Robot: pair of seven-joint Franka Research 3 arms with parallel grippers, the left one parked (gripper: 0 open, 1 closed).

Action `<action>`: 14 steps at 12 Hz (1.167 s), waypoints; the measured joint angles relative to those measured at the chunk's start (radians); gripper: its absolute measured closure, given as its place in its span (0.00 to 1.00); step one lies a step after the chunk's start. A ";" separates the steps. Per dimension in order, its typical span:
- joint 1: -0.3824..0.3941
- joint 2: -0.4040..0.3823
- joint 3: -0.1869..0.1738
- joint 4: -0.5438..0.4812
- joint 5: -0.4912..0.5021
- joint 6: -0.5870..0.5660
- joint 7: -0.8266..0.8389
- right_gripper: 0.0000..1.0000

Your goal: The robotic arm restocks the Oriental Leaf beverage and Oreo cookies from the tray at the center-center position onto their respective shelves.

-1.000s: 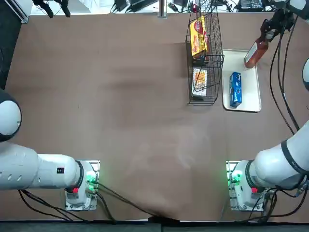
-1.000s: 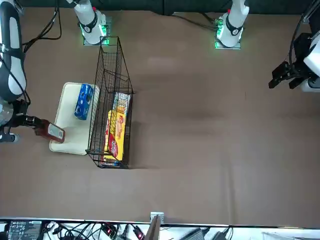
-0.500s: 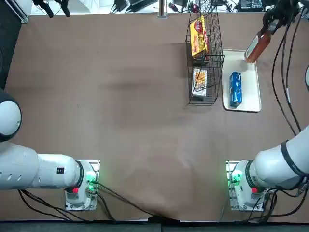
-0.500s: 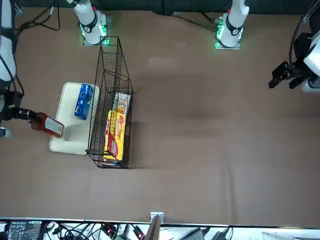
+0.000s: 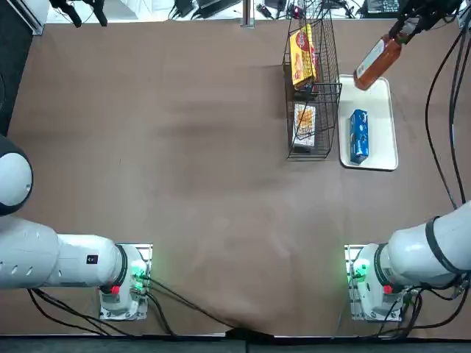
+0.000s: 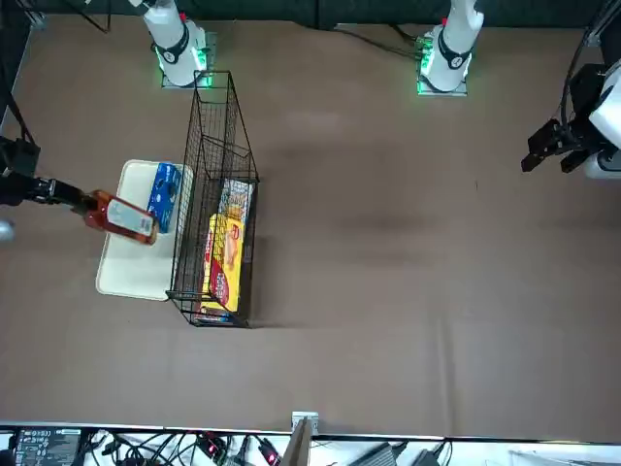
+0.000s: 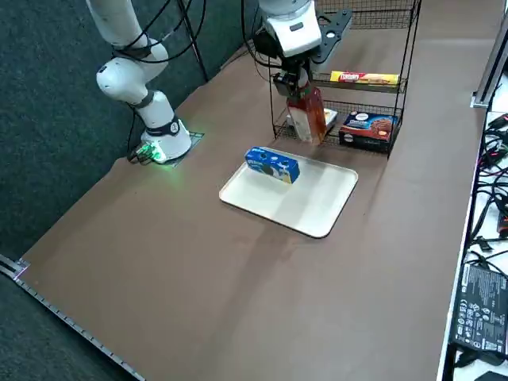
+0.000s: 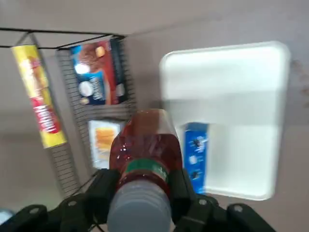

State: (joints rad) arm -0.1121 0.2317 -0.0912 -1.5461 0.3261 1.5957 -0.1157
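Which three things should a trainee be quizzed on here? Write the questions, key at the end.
1. True or false: the blue Oreo pack lies on the white tray.
2. Fill in: the right claw grips the ____ of reddish-brown tea.
3. Which is on the wire rack: (a) the Oreo pack, (b) the long yellow-and-red pack, (c) the tray?

Key: 1 true; 2 bottle; 3 b.
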 joint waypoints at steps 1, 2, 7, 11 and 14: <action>-0.004 -0.002 -0.002 -0.008 0.048 -0.018 0.000 0.41; -0.010 -0.006 -0.004 -0.023 0.094 -0.028 0.000 0.41; -0.039 -0.060 -0.006 -0.103 0.173 -0.037 -0.002 0.41; -0.077 -0.144 -0.007 -0.110 0.182 -0.084 0.000 0.41; -0.113 -0.189 -0.009 -0.128 0.266 -0.130 0.001 0.41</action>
State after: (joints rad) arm -0.2254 0.0425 -0.1003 -1.6741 0.5925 1.4653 -0.1149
